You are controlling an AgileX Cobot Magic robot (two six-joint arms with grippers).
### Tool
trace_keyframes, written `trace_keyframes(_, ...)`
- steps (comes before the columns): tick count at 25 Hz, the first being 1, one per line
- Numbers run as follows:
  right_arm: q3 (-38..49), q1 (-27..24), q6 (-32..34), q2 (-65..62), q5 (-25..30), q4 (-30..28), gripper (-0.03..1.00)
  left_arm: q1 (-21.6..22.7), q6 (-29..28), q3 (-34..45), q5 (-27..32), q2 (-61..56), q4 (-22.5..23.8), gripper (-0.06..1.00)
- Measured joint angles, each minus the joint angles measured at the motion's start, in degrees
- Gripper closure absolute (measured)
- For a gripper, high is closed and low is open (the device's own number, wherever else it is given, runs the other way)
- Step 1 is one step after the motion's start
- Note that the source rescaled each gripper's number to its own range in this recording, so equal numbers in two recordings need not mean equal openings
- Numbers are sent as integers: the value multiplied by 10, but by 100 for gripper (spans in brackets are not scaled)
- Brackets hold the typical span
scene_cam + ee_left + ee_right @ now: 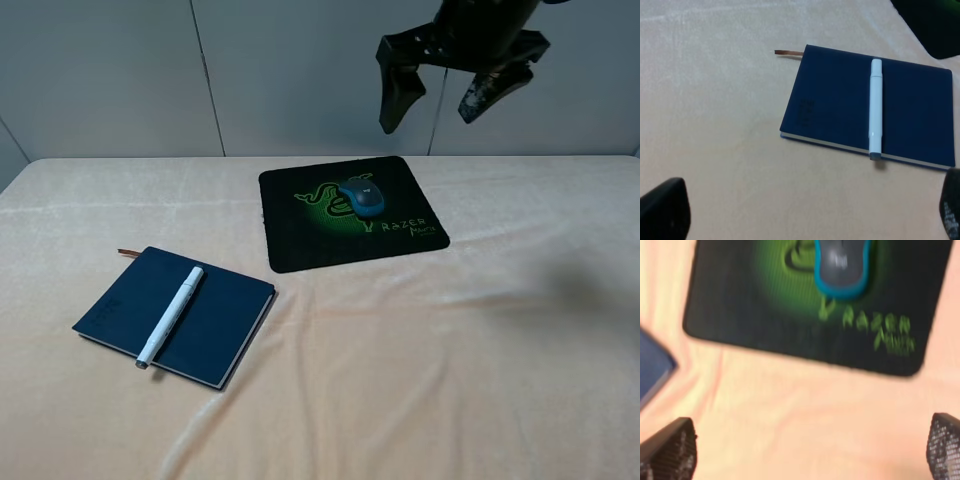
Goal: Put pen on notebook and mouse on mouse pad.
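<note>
Right claw (431,105): hung high above the table, near the pad's near edge, jaws spread wide and holding nothing; the wrist view showed its two tips (670,450) at the frame corners with bare cloth between them.
Left claw (805,220): out of the high view; in its wrist view only two dark tips showed, far apart, nothing between them, hanging above the cloth near the notebook.
Pen (171,315): lay flat across the notebook cover, capped, its grey tip just past the near edge.
Notebook (210,325): closed, lay on the left part of the table, turned at an angle, ribbon (129,251) sticking out at its far corner.
Mouse (363,197): sat on the pad, near its middle, over the green logo.
Pad (300,235): lay flat toward the far middle of the table, its near left corner close to the notebook.
Table (450,370): covered in a pale peach cloth, lightly creased.
Wall (110,70): grey panels behind the table.
</note>
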Motion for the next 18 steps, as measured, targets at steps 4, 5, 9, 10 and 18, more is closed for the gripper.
trace_keyframes(4,102,0,0,-99,1,0,-3,0,0,0,0,0,0,-6)
trace_keyframes(5,123,0,0,-121,1,0,-3,0,0,0,0,0,0,-6)
trace_keyframes(9,209,0,0,-218,1,0,-3,0,0,0,0,0,0,-6)
trace_keyframes(10,226,0,0,-238,1,0,-3,0,0,0,0,0,0,-6)
trace_keyframes(18,363,0,1,-418,2,0,-3,0,0,0,0,0,0,-6)
